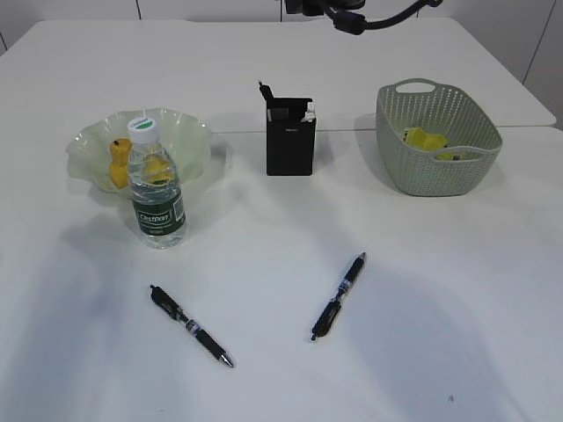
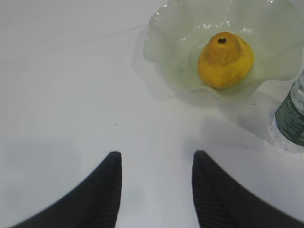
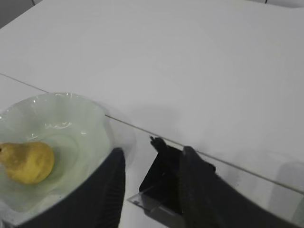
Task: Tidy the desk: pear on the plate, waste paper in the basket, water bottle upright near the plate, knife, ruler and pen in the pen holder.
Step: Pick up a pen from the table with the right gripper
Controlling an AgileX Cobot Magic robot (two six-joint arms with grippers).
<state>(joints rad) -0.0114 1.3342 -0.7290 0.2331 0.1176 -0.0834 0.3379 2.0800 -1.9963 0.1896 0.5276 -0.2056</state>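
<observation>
Two pens [image 1: 190,325] [image 1: 339,295] lie nearest on the tabletop [image 1: 281,369]; whichever is picked should be pinched mid-barrel and lowered tip-down into the one black holder [image 1: 289,138]. Both grippers [image 2: 156,164] [image 3: 151,159] hang released, fingers apart, grasping nothing. Beyond stand one bottle [image 1: 156,185], one plate [image 1: 189,141] holding one pear [image 2: 224,59], and one basket [image 1: 437,141] containing the paper [image 1: 424,141].

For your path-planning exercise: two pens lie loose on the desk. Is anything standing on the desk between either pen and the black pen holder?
Nothing visible does. The left pen and the right pen lie on bare desk, with open tabletop up to the pen holder. The water bottle stands off to the left, clear of both routes.
</observation>
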